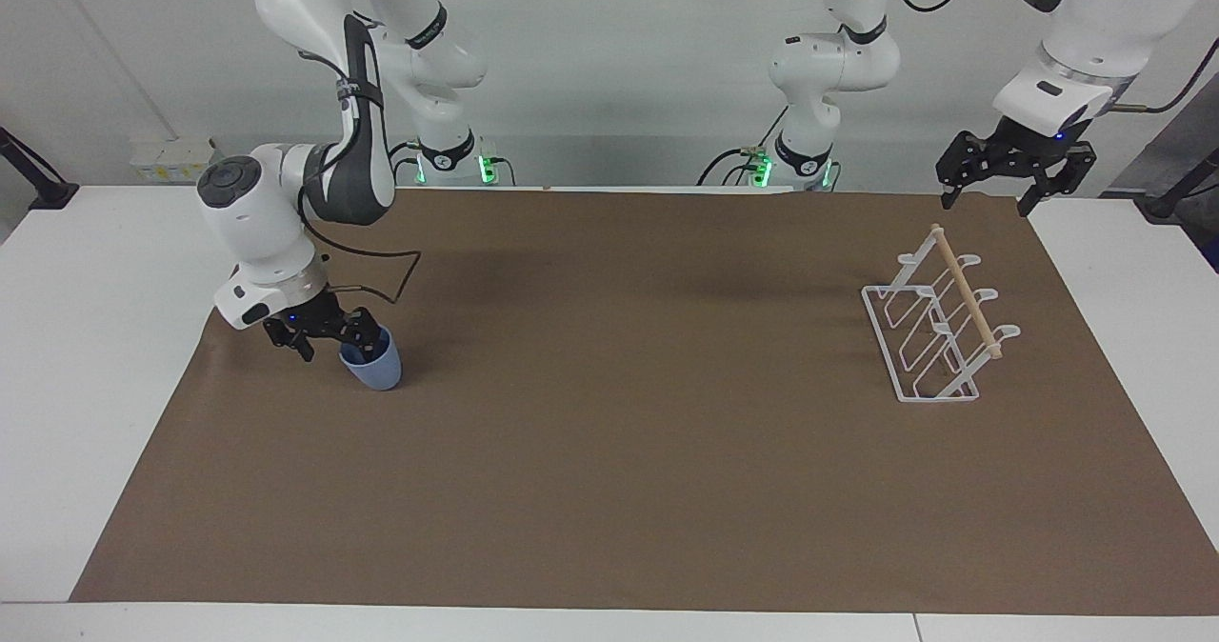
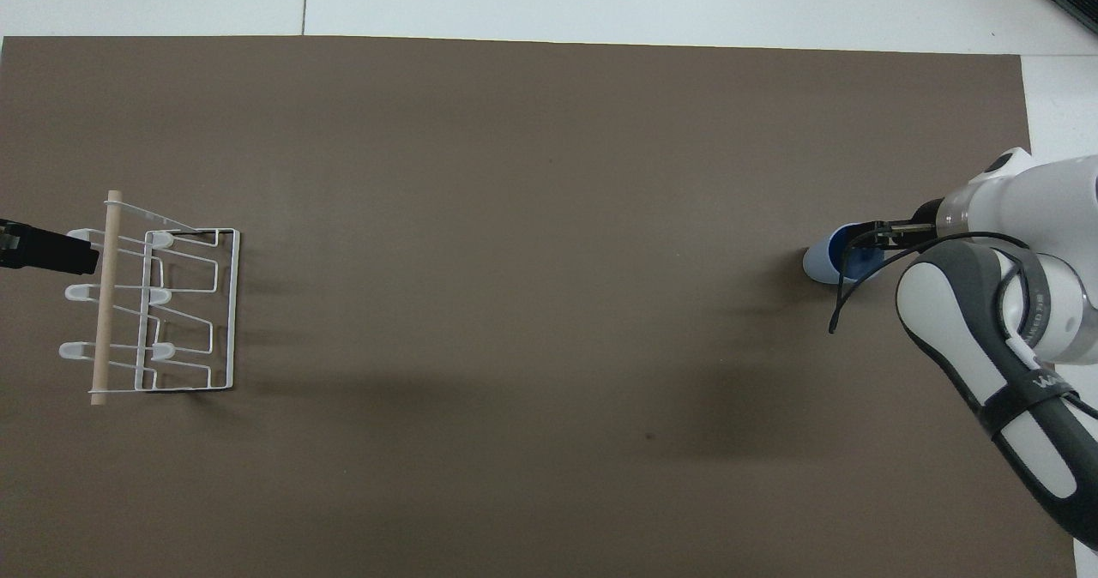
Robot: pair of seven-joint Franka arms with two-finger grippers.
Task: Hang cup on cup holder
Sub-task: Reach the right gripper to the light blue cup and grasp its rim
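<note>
The light-blue cup (image 1: pixel 379 370) stands upright on the brown mat toward the right arm's end of the table; it also shows in the overhead view (image 2: pixel 822 261). My right gripper (image 1: pixel 335 349) is down at the cup's rim, open, with one finger inside the cup and the other outside it on the side toward the table's end. The white wire cup holder (image 1: pixel 938 323) with its wooden dowel stands toward the left arm's end and shows in the overhead view too (image 2: pixel 163 312). My left gripper (image 1: pixel 986 199) waits open in the air over the mat's edge beside the holder.
The brown mat (image 1: pixel 629 432) covers most of the white table. The right arm's black cable (image 2: pixel 845 299) loops beside the cup. The right arm's forearm (image 2: pixel 986 346) hangs over the mat's end nearer to the robots than the cup.
</note>
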